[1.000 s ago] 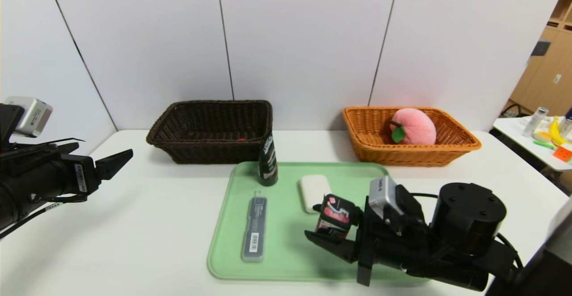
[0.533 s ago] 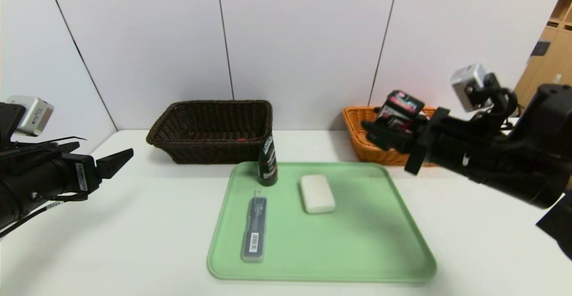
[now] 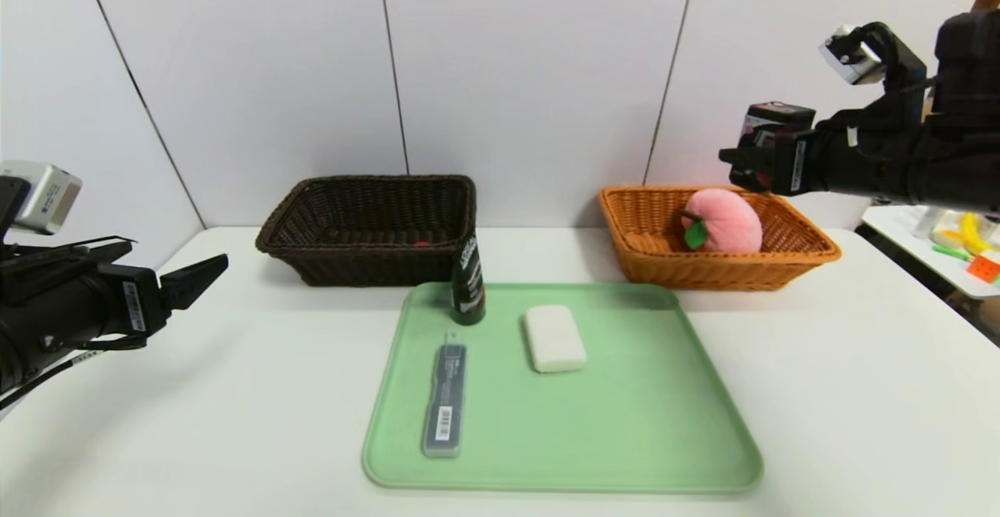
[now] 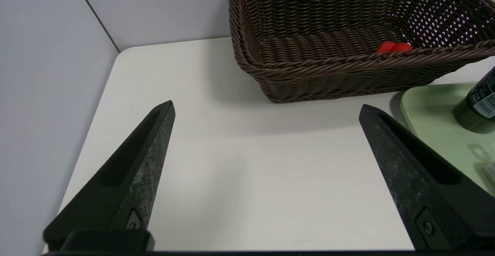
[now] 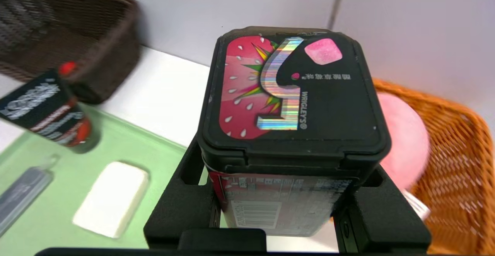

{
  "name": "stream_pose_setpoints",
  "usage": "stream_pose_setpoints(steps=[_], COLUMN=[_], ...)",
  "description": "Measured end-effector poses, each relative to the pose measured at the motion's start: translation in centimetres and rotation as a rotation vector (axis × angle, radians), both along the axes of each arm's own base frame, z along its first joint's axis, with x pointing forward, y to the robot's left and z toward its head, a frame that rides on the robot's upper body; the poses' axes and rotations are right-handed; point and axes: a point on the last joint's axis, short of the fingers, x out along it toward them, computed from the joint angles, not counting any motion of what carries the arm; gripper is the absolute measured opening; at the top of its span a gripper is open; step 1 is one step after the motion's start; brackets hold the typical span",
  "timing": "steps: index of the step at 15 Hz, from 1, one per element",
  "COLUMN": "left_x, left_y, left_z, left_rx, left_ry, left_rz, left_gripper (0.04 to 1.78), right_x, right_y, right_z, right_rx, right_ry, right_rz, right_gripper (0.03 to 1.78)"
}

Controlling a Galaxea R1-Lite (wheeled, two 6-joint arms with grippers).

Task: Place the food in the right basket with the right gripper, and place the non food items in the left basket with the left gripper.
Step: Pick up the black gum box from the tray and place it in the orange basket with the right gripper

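On the tray (image 3: 641,454): one bottle (image 3: 468,283), one soap bar (image 3: 554,337), one flat case (image 3: 444,398), seemingly.

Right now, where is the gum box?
The gum box is up in the air, held by the right gripper above the orange basket, over the pink peach toy.

A black plastic gum tub with a red strawberry label (image 3: 769,123) hangs high above the orange wicker basket (image 3: 812,251), which holds a pink plush peach (image 3: 726,220). On the green tray (image 3: 625,439) stand a dark bottle (image 3: 468,283), a white soap bar (image 3: 554,337) and a grey flat case (image 3: 445,398), before the brown wicker basket (image 3: 312,255).
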Motion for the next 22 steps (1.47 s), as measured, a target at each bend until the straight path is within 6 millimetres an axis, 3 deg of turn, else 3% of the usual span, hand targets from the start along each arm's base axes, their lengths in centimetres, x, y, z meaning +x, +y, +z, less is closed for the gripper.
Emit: stream_pose_setpoints(steps=[5, 11, 17, 22], left_x=[-0.4, -0.5, -0.5, -0.5], left_y=[0.0, -0.1, -0.1, 0.0], left_z=[0.1, 0.2, 0.3, 0.2], left_rx=[0.004, 0.005, 0.003, -0.001], left_ry=[-0.01, -0.014, -0.017, -0.015], left_rz=[-0.002, -0.004, -0.003, 0.0], left_gripper=[1.69, 1.69, 1.69, 1.69], right_x=[4.6, 9.6, 12.3, 13.2], right_y=[0.6, 3.1, 5.2, 5.4], right_z=[-0.2, -3.5, -7.2, -8.5], right_rx=[-0.061, -0.118, -0.142, -0.156], right_ry=[0.183, 0.261, 0.323, 0.344], right_rz=[-0.098, -0.129, -0.104, -0.12], right_gripper=[0.76, 0.76, 0.76, 0.76])
